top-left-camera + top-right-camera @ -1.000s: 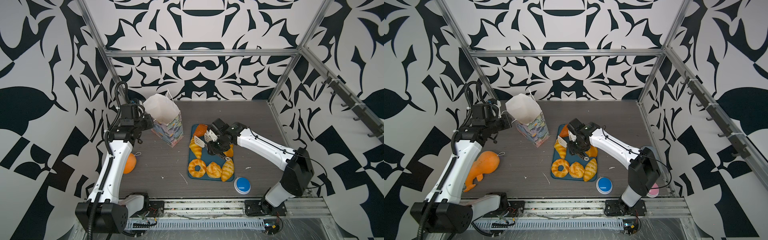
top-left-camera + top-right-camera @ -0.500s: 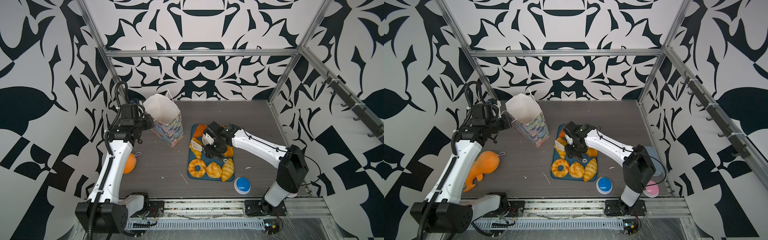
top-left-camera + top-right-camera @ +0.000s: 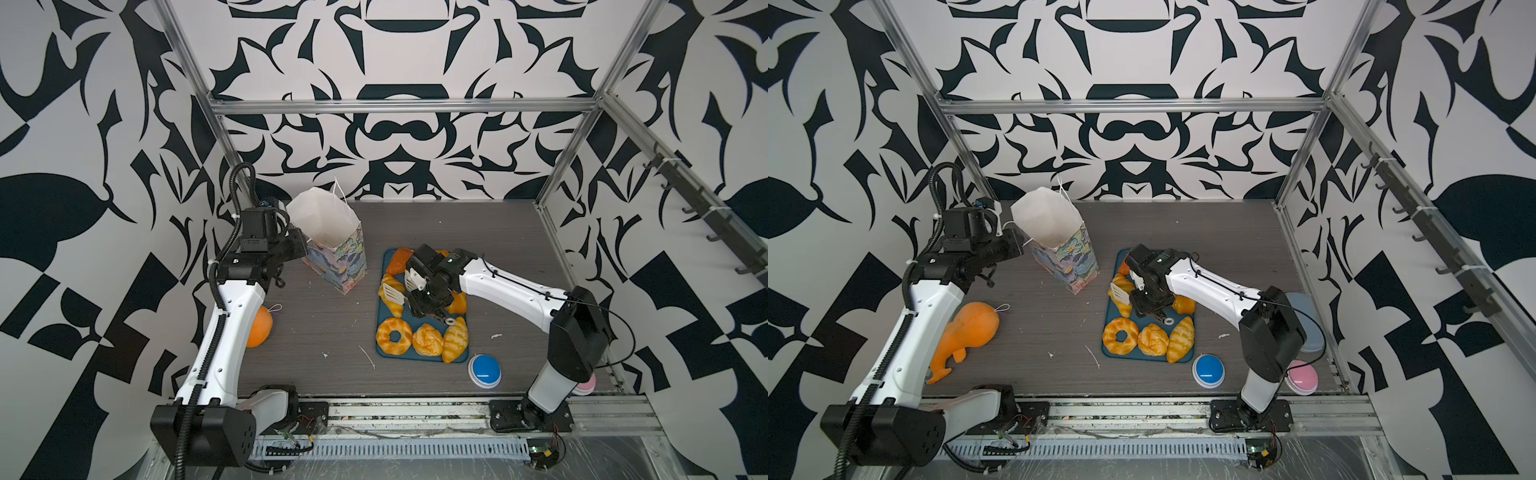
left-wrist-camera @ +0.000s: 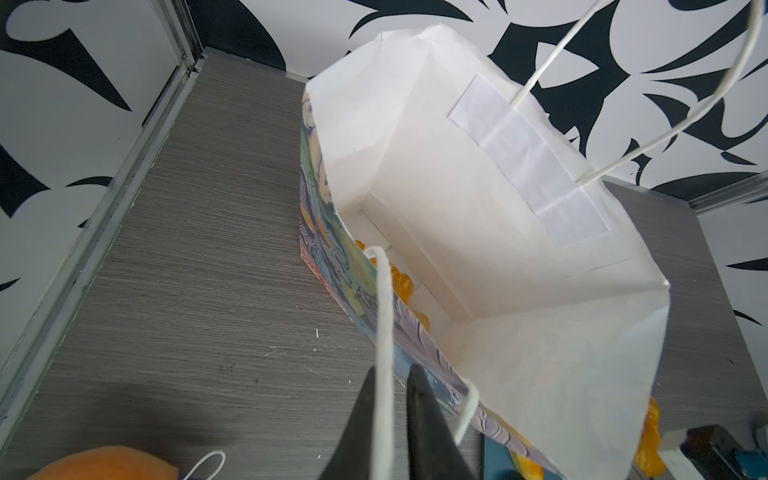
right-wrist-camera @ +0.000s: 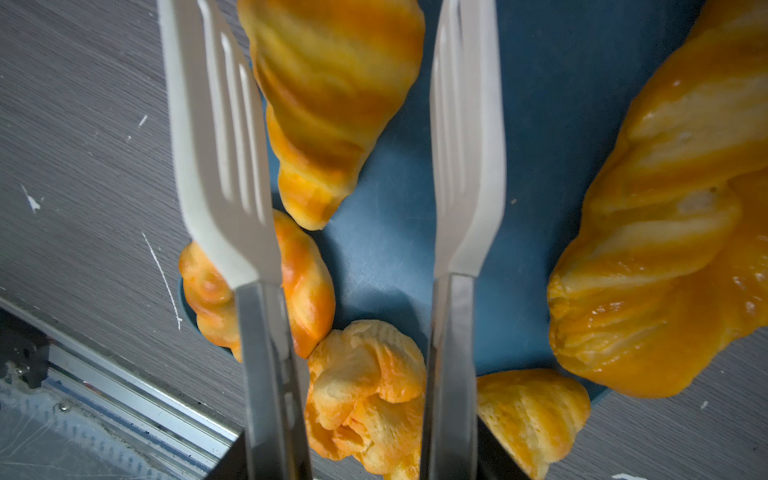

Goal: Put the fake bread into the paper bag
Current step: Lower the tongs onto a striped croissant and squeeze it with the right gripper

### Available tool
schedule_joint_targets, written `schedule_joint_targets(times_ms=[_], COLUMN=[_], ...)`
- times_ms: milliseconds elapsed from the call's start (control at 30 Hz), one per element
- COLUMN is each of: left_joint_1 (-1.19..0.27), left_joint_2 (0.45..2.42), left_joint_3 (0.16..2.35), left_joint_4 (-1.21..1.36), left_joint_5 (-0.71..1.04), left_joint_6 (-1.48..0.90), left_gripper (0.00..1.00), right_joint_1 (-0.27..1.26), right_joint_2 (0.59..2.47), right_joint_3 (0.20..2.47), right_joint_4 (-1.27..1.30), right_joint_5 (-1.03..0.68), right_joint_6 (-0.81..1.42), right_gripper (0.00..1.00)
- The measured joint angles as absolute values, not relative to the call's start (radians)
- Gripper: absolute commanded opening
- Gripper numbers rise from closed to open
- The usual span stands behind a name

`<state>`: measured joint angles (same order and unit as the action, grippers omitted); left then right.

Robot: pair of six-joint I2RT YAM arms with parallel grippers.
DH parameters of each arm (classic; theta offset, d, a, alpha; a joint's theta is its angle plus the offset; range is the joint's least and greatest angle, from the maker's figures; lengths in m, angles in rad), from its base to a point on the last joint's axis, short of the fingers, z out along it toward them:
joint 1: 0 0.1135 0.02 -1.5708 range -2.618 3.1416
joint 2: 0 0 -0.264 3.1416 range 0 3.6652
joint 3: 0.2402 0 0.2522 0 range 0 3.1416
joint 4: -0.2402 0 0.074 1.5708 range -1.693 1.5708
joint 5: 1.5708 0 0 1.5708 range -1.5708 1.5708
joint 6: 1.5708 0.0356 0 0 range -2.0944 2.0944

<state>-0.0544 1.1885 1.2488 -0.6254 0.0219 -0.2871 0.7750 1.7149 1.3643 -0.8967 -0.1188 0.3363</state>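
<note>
The fake bread (image 5: 332, 104), glossy and judged light and slippery, is spread on a blue tray (image 3: 384, 357); the croissant is best taken across its thick middle. White tongs (image 5: 332, 166) are held half-spread, empty, by the right gripper (image 3: 428, 297). The paper bag (image 4: 498, 249) handle (image 4: 384, 332) is pinched by the left gripper (image 4: 392, 399).

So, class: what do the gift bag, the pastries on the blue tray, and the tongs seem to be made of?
Gift bag: paper, matte; white creased inside, printed outside, thin string handles.
Pastries: probably soft plastic or foam; glossy, with painted golden-orange streaks.
Tongs: pale slotted tips, likely plastic or silicone, on grey, seemingly metal arms.
Blue tray: smooth, possibly plastic; faint scuffs.
</note>
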Motion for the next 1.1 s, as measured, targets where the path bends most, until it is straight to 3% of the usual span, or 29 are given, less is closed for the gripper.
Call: schedule_joint_targets(times_ms=[467, 1100], left_joint_1=[-0.054, -0.049], left_joint_2=[1.188, 1.188], left_joint_3=[1.249, 1.249], left_joint_4=[-0.625, -0.625], left_joint_5=[0.018, 0.016], left_joint_6=[-0.287, -0.287], left_gripper=[0.16, 0.17], right_joint_1=[0.781, 0.781], right_joint_2=[1.768, 1.775], right_joint_3=[1.391, 1.405], right_joint_4=[-0.892, -0.896], right_joint_5=[-0.116, -0.111], right_joint_6=[0.336, 0.328], right_gripper=[0.57, 0.44])
